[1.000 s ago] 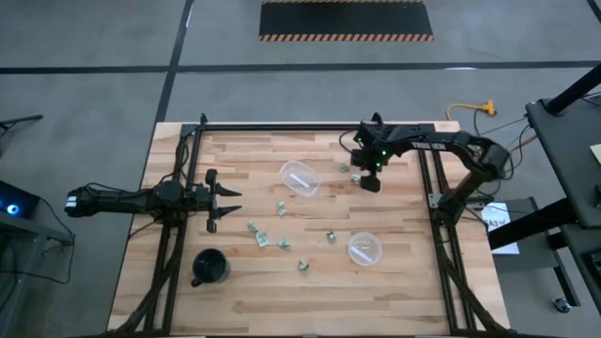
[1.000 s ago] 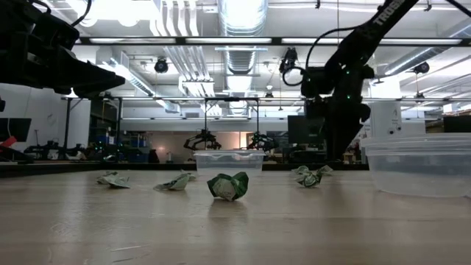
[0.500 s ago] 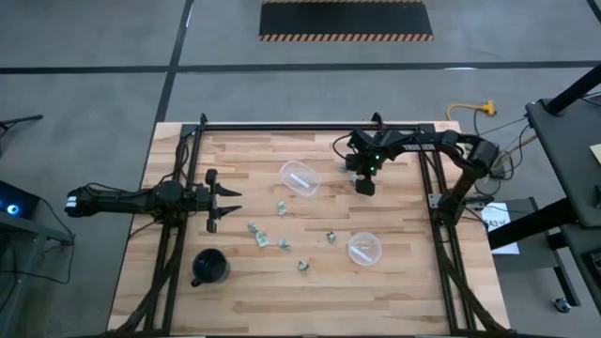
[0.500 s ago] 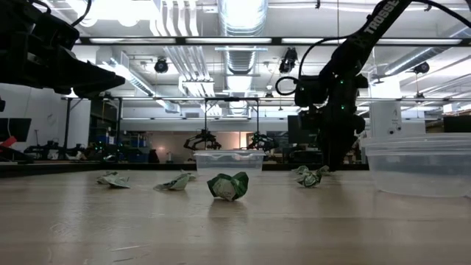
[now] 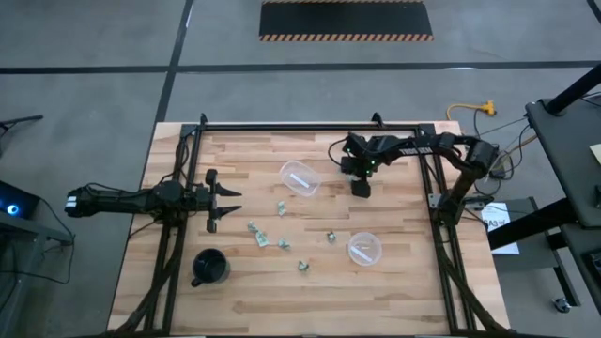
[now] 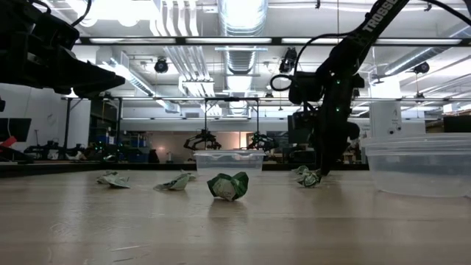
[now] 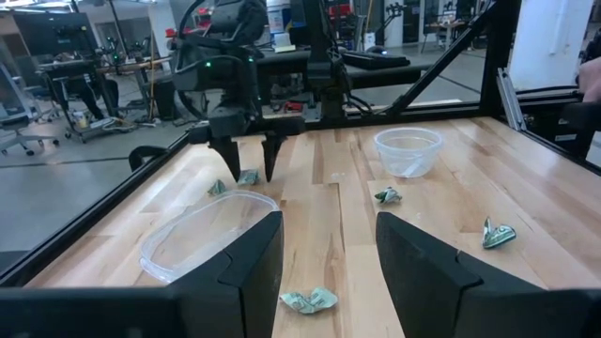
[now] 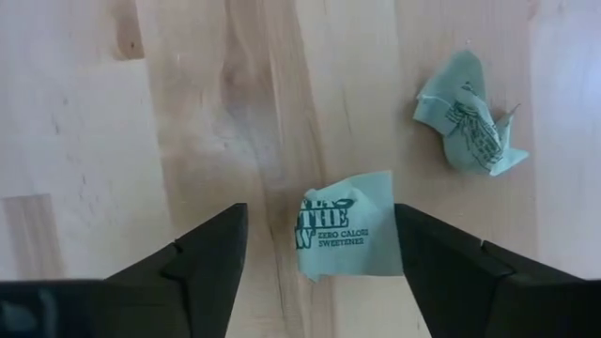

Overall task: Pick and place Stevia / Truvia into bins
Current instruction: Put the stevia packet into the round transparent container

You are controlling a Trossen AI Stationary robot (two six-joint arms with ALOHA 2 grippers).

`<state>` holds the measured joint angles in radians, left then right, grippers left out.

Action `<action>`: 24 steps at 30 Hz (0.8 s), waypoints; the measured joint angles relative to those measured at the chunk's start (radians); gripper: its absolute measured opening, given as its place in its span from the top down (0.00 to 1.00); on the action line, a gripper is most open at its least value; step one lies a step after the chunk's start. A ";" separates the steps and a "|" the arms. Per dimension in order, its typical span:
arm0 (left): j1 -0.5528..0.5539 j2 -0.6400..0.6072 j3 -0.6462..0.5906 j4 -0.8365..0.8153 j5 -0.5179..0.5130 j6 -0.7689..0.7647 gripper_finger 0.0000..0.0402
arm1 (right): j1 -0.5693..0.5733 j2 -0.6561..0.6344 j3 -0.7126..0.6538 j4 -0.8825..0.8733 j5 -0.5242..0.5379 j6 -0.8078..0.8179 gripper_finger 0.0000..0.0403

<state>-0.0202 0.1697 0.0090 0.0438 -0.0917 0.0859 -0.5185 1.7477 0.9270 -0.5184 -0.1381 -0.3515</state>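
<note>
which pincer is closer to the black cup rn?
Left. The left pincer waits at the table's left side, a short way from the black cup. The right pincer is open over a packet at the far right, well across the table.

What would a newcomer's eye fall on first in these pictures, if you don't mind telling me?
Probably the right gripper, lowered at the table's far side with open fingers straddling a pale green packet, a crumpled one beside it. Next, the two clear cups among scattered packets mid-table, with the left gripper waiting at the left edge.
</note>
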 joint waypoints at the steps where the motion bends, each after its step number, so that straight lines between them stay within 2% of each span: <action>1: 0.000 0.000 0.000 0.000 0.000 0.000 0.61 | 0.000 0.002 -0.002 0.001 0.003 0.000 0.38; 5: 0.000 0.000 0.000 0.000 0.000 0.000 0.61 | 0.000 0.012 -0.005 0.002 0.004 -0.011 0.42; 8: 0.000 0.000 0.000 0.000 0.000 0.000 0.61 | -0.001 0.018 -0.007 0.002 0.007 -0.011 0.50; 11: 0.000 0.000 0.000 0.000 0.000 0.000 0.61 | -0.002 0.021 -0.007 0.002 0.012 -0.011 0.63; 16: 0.000 0.000 0.000 0.000 0.000 0.000 0.61 | -0.002 0.024 -0.008 -0.004 0.007 -0.024 0.92; 24: 0.000 0.000 0.000 0.000 0.000 0.000 0.61 | -0.002 0.024 -0.008 -0.012 -0.004 -0.018 0.97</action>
<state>-0.0202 0.1698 0.0090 0.0437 -0.0917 0.0860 -0.5201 1.7714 0.9188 -0.5301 -0.1417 -0.3695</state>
